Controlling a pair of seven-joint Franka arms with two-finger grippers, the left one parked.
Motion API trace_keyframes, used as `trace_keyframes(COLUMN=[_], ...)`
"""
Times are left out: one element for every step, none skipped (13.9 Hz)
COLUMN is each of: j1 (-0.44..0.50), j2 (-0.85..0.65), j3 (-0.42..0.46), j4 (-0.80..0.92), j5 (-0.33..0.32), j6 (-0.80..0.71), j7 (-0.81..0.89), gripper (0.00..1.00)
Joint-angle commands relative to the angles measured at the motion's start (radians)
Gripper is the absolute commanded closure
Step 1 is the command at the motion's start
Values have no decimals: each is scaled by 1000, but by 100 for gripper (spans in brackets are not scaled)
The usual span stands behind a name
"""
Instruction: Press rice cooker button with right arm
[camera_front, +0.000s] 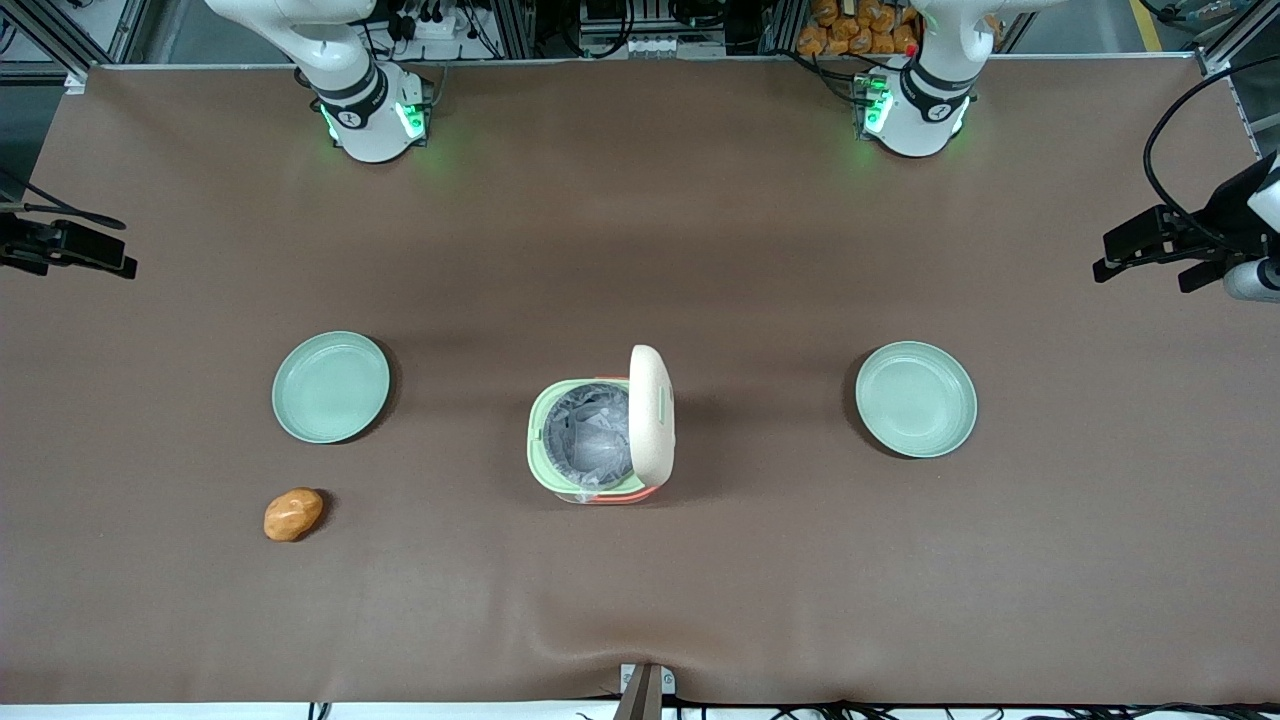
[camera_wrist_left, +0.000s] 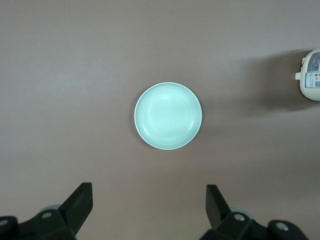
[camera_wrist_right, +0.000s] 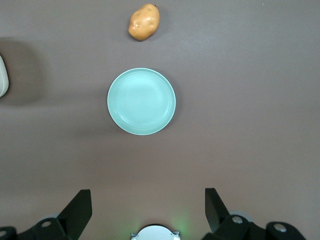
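Gripper: black two-finger gripper high above pale green round plate, fingers spread, empty.
Cooker: cream-white rice cooker, lid up, plate's 3 o'clock.
Risk: descending fingers may snag the raised lid.

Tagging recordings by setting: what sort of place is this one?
Most likely a robotics lab bench. A brown-covered table bears toy-like kitchen props: an open rice cooker, green plates, a potato. The open gripper hangs above one plate; metal framing and cables line the table's edge.
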Motion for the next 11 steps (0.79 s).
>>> trace_keyframes(j1=[-9,-9,-6,-6,-5,-3,-2,0,0,4,6], j2=[-34,-34,-34,-36,-36,-36,-36,-36,-36,-36,-36], j3=[10,10,10,10,12,12,12,13,13,15,15], j4=[-31,-31,-25,-24,-22,-22,-22,-22,-22,-22,-22], j5=[-14,-5,-4,-4,-4,-3,-3,-1,0,9,12], j6=[1,-2,-7,-8,-7,-5,-2,-4,-4,-5,-5], j7=[-13,-13,-11,-11,-11,-11,-11,-11,-11,-11,-11], gripper=[0,0,0,0,0,0,0,0,0,0,0])
